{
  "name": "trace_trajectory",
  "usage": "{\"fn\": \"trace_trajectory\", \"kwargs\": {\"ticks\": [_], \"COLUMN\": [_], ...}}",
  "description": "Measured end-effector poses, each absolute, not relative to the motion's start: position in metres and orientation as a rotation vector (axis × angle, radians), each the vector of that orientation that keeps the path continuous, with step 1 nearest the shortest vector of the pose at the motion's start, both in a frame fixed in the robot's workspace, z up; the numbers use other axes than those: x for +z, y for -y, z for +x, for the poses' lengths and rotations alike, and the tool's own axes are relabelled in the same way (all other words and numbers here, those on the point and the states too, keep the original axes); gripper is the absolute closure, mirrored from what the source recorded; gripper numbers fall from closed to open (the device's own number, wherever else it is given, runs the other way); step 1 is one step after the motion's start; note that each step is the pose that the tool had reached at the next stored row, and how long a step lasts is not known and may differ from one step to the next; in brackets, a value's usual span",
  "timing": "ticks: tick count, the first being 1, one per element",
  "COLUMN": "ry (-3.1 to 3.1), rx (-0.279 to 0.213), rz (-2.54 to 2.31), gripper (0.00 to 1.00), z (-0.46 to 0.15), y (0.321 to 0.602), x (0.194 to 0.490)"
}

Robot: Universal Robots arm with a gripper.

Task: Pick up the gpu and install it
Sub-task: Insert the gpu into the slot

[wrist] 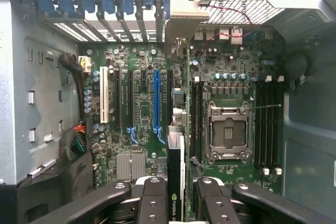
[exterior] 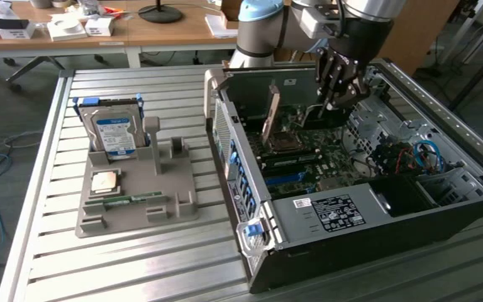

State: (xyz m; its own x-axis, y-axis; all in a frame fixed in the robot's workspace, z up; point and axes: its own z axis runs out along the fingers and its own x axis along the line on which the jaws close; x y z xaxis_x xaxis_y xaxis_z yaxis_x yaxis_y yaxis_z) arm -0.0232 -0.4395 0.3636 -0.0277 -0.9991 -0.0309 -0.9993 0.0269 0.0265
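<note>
The gpu (wrist: 176,174) is seen edge-on in the wrist view, a thin card with a green logo, standing upright between my two black fingers (wrist: 155,200). My gripper (wrist: 181,184) is shut on it. The card runs toward the rear slot openings, between the blue slot (wrist: 156,103) and the CPU socket (wrist: 227,132); I cannot tell whether it sits in a slot. In the exterior view my gripper (exterior: 342,97) reaches down into the open computer case (exterior: 326,251) above the motherboard (exterior: 304,160).
A grey holder (exterior: 153,207) on the slatted table carries a hard drive (exterior: 116,132), a square chip (exterior: 103,182) and a memory stick (exterior: 128,200). Cable bundles (wrist: 73,140) and the case walls (wrist: 31,87) close in around the board.
</note>
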Motion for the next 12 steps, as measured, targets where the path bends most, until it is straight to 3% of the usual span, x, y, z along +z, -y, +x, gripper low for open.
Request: {"fn": "trace_trajectory", "kwargs": {"ticks": [12], "ry": [-2.248], "rx": [0.064], "rz": [-2.188], "gripper": [0.74], "z": [-0.0232], "y": [0.4395], "x": [0.3559]}}
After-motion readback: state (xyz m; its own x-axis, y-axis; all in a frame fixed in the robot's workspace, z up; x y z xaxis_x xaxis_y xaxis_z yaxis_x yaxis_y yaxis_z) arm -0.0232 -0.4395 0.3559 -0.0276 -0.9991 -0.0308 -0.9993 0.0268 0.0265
